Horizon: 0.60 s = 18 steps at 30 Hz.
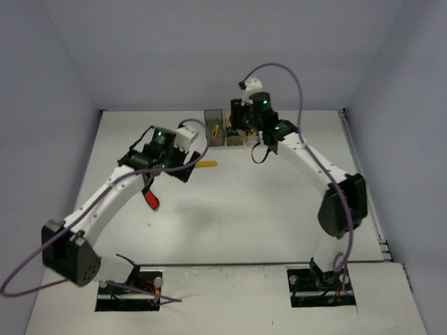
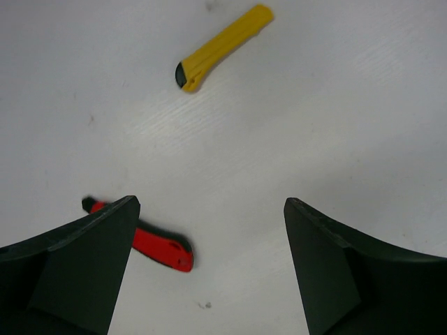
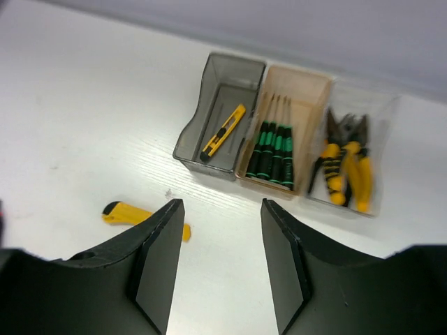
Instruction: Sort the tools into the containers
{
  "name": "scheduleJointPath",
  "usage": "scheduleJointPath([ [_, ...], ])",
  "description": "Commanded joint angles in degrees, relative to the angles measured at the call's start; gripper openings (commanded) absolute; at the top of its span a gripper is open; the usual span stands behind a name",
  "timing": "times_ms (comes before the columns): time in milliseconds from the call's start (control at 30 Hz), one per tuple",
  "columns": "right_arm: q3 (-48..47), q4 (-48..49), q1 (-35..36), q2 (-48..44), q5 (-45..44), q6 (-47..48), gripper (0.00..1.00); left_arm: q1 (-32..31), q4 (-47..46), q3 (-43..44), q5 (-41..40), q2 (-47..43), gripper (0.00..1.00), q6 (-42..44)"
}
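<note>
The left gripper (image 2: 211,206) hangs above the table (image 2: 349,105) with its jaws spread wide and nothing between them. The red-handled cutter (image 2: 162,249) lies just beside the left finger and is partly hidden behind it. The yellow utility knife (image 2: 222,47) lies farther ahead of the jaws, well apart from the cutter. The right gripper (image 3: 221,204) has its jaws partly open and they hold nothing. Ahead of them 3 bins stand in a row: the smoky grey bin (image 3: 192,143) with the other yellow knife (image 3: 223,132) inside, the orange bin (image 3: 300,77) with the screwdrivers (image 3: 274,150), and the clear bin (image 3: 384,139) with the pliers (image 3: 346,164). I judge that 2 tools remain to be sorted, and that the step in hand is choosing one of them with the left arm. The next move asks the jaws to come down around 1 handle, across its narrow side, before they close.
</note>
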<state>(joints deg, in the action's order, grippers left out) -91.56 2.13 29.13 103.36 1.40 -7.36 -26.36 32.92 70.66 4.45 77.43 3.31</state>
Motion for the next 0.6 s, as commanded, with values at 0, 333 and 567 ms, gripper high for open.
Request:
scheduleJointPath([
  [0, 17.98, 2.96, -1.52, -19.51, 2.16, -1.48, 0.45, -0.76, -2.16, 11.9, 7.31, 11.98, 0.81, 13.5],
  [333, 42.44, -0.62, -2.15, -46.67, 4.47, -11.15, 0.48, -0.85, 7.02, 34.29, 9.52, 38.83, 0.8, 23.76],
  [567, 47.14, -4.69, -2.06, -54.2, 8.58, -13.03, 0.54, 0.97, 7.11, 40.02, 12.16, 48.17, 0.7, 24.97],
])
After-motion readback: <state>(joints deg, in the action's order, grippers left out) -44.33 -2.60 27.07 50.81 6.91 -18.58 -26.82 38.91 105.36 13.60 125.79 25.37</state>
